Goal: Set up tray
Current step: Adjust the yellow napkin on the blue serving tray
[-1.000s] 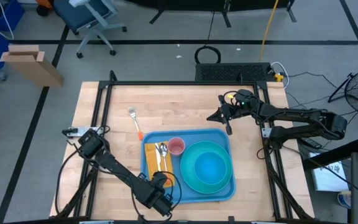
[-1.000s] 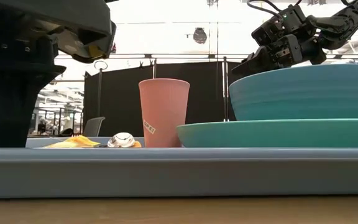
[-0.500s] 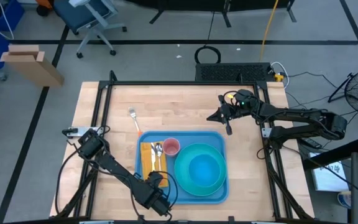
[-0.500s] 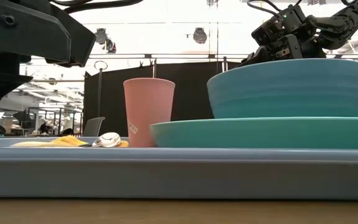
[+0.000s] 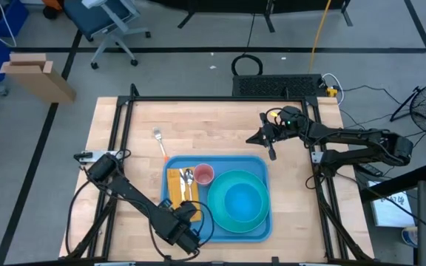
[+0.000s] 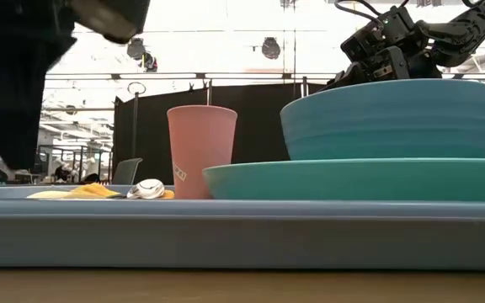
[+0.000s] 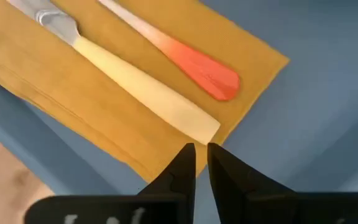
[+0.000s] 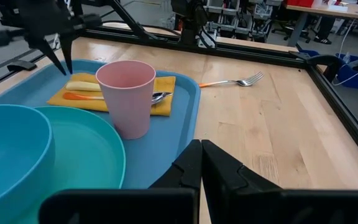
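Blue plastic tray (image 5: 261,193) sat lower centre in the high view, loaded with a teal bowl (image 5: 239,199) on a teal plate (image 5: 217,210), a pink cup (image 5: 203,174) and a yellow napkin (image 5: 174,185) with cutlery on it. A fork (image 5: 160,144) lay alone on the wooden table (image 5: 220,125), up and left of the tray, so I'd guess it was still missing from the set. Left gripper (image 5: 186,210) hovered low at the tray's left edge; right gripper (image 5: 271,151) waited off the tray's upper right corner.

Low view: the cup (image 6: 196,151) stood just left of the bowl (image 6: 390,118), pretty close, so any bump there could tip it.

Left wrist view: fingers nearly touching, holding nothing, right over the napkin (image 7: 55,81) corner by a cream handle (image 7: 148,93) and an orange handle (image 7: 197,68). Dropping carelessly could snag the napkin and drag the cutlery crooked.

Right wrist view: that gripper's jaws were closed and empty too, with the fork (image 8: 232,81) at upper right of frame.
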Available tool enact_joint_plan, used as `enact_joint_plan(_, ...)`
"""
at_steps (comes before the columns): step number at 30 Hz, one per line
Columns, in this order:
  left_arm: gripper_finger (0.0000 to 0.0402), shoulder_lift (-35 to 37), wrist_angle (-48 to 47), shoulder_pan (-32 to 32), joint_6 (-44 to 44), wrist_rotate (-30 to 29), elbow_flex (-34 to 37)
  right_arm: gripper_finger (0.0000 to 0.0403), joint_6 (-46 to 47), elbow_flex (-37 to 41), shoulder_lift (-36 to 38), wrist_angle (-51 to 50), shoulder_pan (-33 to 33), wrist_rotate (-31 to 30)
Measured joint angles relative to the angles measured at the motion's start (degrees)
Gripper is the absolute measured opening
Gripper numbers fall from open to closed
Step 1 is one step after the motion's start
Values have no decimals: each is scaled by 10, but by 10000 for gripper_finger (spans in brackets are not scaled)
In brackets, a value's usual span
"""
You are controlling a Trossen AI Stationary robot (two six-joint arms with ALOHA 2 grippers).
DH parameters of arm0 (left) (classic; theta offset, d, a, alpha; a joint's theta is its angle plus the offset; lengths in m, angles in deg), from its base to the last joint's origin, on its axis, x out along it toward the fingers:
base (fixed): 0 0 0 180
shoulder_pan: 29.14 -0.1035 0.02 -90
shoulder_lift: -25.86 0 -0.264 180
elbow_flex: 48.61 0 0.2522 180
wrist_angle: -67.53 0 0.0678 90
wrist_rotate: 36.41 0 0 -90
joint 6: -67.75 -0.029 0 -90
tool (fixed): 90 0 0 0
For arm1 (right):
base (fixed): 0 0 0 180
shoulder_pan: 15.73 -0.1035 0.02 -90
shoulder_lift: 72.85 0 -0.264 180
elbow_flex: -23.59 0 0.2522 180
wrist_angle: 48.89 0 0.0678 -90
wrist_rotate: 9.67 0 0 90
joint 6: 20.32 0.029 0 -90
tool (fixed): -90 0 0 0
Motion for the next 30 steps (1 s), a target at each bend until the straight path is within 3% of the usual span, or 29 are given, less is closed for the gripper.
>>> enact_joint_plan(3,59,15,-1,0,-31,-6,0,0,0,0,0,0,0,0)
enact_joint_plan(8,84,17,15,4,-111,49,-1,0,2,0,0,0,0,0)
enact_joint_plan(14,149,18,39,10,-164,82,-1,0,9,0,0,0,0,0)
enact_joint_plan(22,238,16,-33,25,-224,17,-1,0,10,0,0,0,0,0)
enact_joint_plan(30,250,16,-40,24,-304,2,-1,0,14,0,0,0,0,0)
